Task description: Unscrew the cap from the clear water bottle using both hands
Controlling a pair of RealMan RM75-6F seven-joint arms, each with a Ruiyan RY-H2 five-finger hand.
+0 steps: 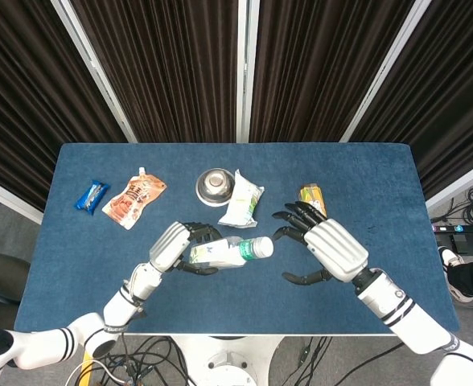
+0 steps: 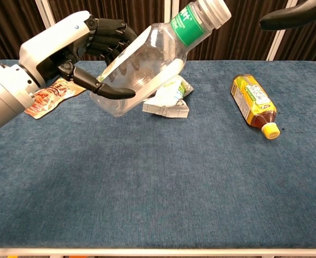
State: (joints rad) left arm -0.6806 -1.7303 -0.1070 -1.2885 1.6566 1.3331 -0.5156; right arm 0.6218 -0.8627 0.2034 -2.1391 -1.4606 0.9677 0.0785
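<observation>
The clear water bottle [image 2: 142, 64] is held above the blue table [image 1: 365, 173], over its near middle part, and it is tilted so that the neck points up and toward the robot's right. A green label [image 2: 189, 26] is wrapped around the neck, and the white cap [image 2: 214, 11] is seen on the top of the bottle. The body of the bottle is grasped by the left hand [image 1: 172, 246], whose dark fingers [image 2: 107, 37] are curled around it from behind while the thumb is laid across the front. The right hand [image 1: 325, 251] is kept just beside the cap, apart from it, with its fingers spread and nothing inside it; in the chest view only one dark fingertip of this hand is seen, at the top right corner. Behind the bottle, a crumpled white and green packet [image 1: 242, 199] is lying on the table, and a round metal bowl [image 1: 215, 186] is placed just to the left of it. A yellow drink bottle [image 2: 255, 105] is lying on its side at the right part of the table, with its yellow cap turned toward the near edge. At the far left, an orange spouted pouch [image 1: 133, 201] and a small blue wrapped bar [image 1: 92, 195] are found near each other. Dark curtains are seen behind the table.
</observation>
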